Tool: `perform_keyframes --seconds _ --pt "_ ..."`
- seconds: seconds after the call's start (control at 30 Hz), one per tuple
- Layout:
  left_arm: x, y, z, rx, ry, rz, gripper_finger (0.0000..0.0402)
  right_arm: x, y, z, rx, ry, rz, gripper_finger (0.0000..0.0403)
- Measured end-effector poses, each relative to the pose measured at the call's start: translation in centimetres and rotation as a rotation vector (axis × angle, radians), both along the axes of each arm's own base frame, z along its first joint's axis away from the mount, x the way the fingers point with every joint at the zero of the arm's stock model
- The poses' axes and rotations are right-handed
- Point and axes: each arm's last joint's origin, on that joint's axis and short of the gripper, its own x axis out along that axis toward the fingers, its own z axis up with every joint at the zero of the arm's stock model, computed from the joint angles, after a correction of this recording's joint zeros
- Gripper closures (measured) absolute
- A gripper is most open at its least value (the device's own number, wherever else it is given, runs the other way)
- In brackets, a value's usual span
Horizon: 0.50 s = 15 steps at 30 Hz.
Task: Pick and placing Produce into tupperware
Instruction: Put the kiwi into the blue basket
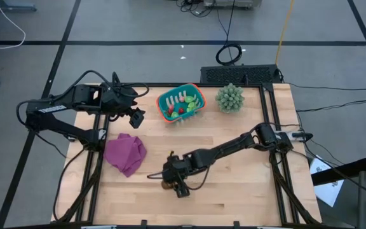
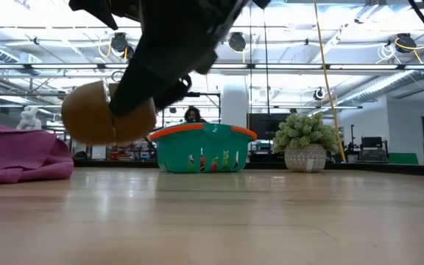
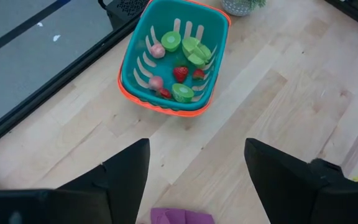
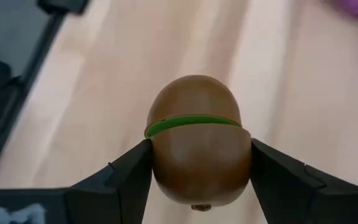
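The teal tupperware stands at the table's far middle, with small red and light green produce inside. A brown oval kiwi with a green seam is held by my right gripper over the table's near middle, well short of the tupperware. In the low view the kiwi hangs above the tabletop. My left gripper is open and raised at the table's far left, left of the tupperware, with nothing between its fingers. My right gripper pinches the kiwi between its two fingers, one on each of two opposite sides, on the half below the green seam. The fingers slant down from the table's right side. The kiwi is lifted clear of the table.
A purple cloth lies bunched at the table's left, beside the held kiwi. A spiky pale-green plant in a pot stands just right of the tupperware. Bare wood stretches between the right gripper and the tupperware.
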Motion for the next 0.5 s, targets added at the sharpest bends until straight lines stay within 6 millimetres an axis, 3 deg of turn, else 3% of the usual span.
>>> perform_keyframes --seconds 0.5 --pt "0.0 0.0 0.0 0.041 0.024 -0.043 0.0133 1.2 -6.4 4.4 -0.222 -0.067 -0.107 0.0175"
